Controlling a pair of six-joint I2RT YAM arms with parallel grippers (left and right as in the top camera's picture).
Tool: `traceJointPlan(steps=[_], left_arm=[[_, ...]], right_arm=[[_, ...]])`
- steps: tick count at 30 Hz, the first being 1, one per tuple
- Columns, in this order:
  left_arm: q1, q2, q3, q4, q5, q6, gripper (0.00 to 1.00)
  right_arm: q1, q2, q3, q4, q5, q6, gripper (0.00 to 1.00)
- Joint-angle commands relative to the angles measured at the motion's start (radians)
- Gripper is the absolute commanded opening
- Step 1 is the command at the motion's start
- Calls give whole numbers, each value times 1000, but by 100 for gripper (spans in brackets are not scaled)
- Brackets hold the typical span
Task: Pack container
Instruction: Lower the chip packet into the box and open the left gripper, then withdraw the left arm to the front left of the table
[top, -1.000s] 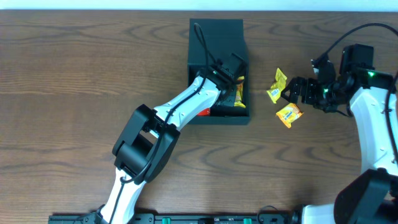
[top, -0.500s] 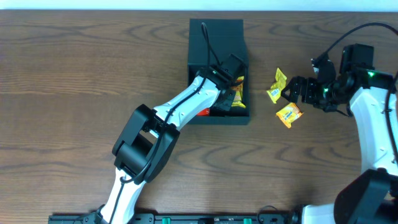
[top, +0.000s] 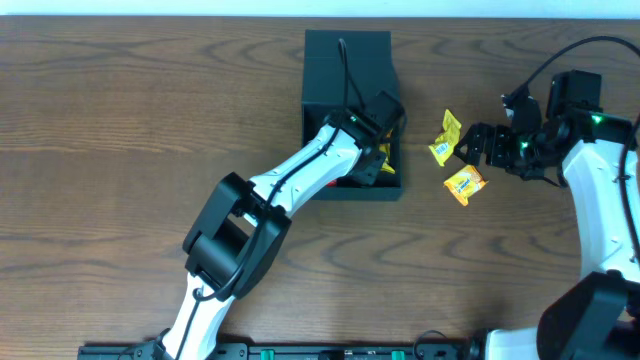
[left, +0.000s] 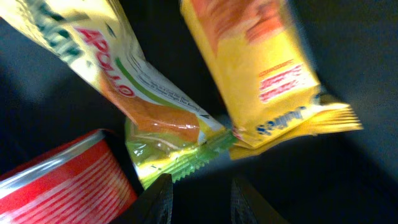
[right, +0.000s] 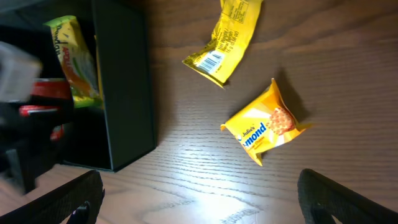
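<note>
The container (top: 318, 70) is a dark teal-green box with its flap lid open at the back; it also shows in the right wrist view (right: 124, 87). Inside lie a red can (left: 62, 180), a green-yellow Apollo packet (left: 137, 93) and a yellow packet (left: 261, 68). My left gripper (top: 383, 125) is inside the box at its right side, open (left: 202, 202) and empty just above these items. My right gripper (top: 470, 145) is open wide (right: 199, 205) and empty above the table. Before it lie a yellow wrapper (right: 227, 37) and a yellow-orange snack packet (right: 264, 124).
The two loose packets (top: 446, 138) (top: 464, 184) lie on the wooden table (top: 150, 120) between the box's right wall and my right gripper. My left arm crosses the box's front left part.
My left gripper has shifted a little right and toward the front inside the box. The right arm and the loose packets have not moved.
</note>
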Motion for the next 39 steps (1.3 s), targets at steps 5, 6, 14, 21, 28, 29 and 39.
traceJointPlan(steps=[5,6,14,21,28,29,39], left_arm=[[1,-163,75,-46,-39,32,34],[2,-187,75,-57,-57,32,33],[24,-397,75,-196,-303,54,56],[277,-560,75,-424,-325,30,70],[503,-642,75,-466,-268,89,72],[526,-648,75,-476,-268,93,72],[600,-681,55,-525,-161,292,87]], right_arm=[[-3,-10,12,-40,224,207,97],[-2,-10,12,-54,259,259,97],[66,-1,12,-44,351,497,91],[166,58,12,-6,497,678,96],[165,181,12,14,475,711,93],[165,203,12,14,474,716,93],[165,332,12,40,448,757,93]])
